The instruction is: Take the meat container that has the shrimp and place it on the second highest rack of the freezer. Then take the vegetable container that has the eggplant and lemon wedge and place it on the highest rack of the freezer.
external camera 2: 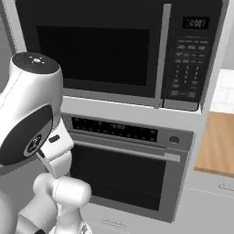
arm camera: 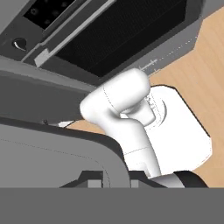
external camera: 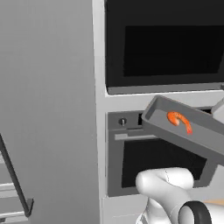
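The meat container, a dark-grey rectangular tray, hangs tilted in the air in front of the oven, at the right of the left base view. The orange shrimp lies inside it. In the hand view the tray's dark rim crosses the lower left, and my gripper is shut on it at the bottom edge. The freezer's long dark bar handle slants across the lower left corner, with white shelf edges behind it. The vegetable container, eggplant and lemon wedge are out of view.
A black-glass wall oven sits under a microwave, straight ahead. A wide grey panel stands left of them. A wooden counter lies to the right. My own white arm rises below the tray.
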